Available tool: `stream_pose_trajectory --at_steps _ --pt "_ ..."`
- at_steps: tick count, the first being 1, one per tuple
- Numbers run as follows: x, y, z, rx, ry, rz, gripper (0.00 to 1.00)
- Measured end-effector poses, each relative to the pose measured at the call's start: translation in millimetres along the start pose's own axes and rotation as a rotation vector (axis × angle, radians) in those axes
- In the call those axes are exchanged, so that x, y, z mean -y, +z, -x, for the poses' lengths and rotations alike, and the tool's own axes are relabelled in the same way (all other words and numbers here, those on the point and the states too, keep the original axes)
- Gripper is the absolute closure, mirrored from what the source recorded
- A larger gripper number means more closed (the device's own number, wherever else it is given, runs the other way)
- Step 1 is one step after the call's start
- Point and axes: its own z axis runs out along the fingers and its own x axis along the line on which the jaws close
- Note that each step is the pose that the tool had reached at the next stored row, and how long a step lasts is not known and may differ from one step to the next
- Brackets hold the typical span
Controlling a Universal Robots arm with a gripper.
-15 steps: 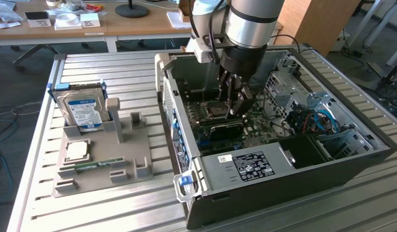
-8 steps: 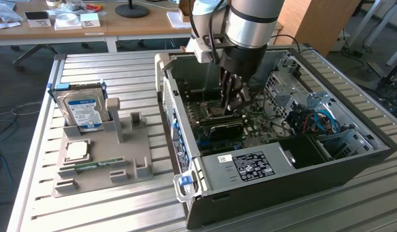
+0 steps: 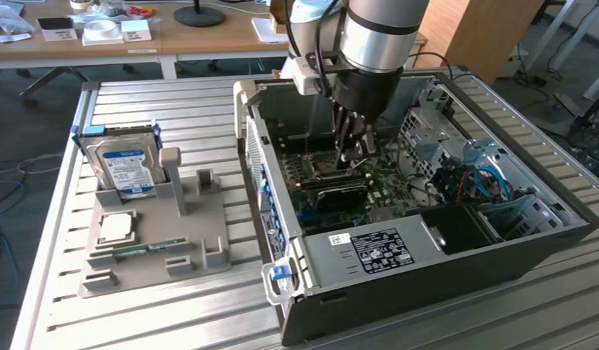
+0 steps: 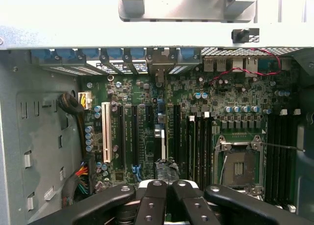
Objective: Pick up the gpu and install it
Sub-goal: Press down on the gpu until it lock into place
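Gripper [image 4: 167, 185] down inside the case [image 3: 533, 240] — jaws shut and empty over the motherboard [image 4: 235, 117] slots.

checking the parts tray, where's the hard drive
The hard drive stands upright in the grey parts holder on the exterior view's left, beside the open computer case.

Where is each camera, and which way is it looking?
Exterior view: sits up high off the arm, looking down at the table and the open computer case; the arm and claw reach into it.
Wrist view: rides on the wrist, looking along the shut claw at the motherboard.
Both see the claw, the motherboard and the case.
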Motion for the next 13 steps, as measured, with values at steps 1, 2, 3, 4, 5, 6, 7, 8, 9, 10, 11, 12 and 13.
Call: stream_pose_trajectory --at_steps 1,2,3,4,5,6,7,8,9,10,11,12,13 --pt "0.0 0.0 0.0 0.0 0.0 0.0 0.89" --pt "0.0 0.0 0.0 0.0 0.0 0.0 0.89" --pt "0.0 0.0 0.0 0.0 0.0 0.0 0.89" --pt "0.0 0.0 0.0 0.0 0.0 0.0 0.89" --pt "0.0 0.0 0.0 0.0 0.0 0.0 0.89" --pt "0.0 0.0 0.0 0.0 0.0 0.0 0.89" --pt "0.0 0.0 0.3 -0.0001 0.0 0.0001 0.89" --pt "0.0 0.0 0.6 -0.0001 0.0 0.0 0.89" --pt "0.0 0.0 0.8 -0.0001 0.0 0.0 0.89" --pt "0.0 0.0 0.8 0.0 0.0 0.0 0.89" --pt "-0.1 0.0 0.9 0.0 0.0 0.0 0.89" --pt "0.0 0.0 0.9 0.0 0.0 0.0 0.89" --pt "0.0 0.0 0.9 0.0 0.0 0.0 0.89"
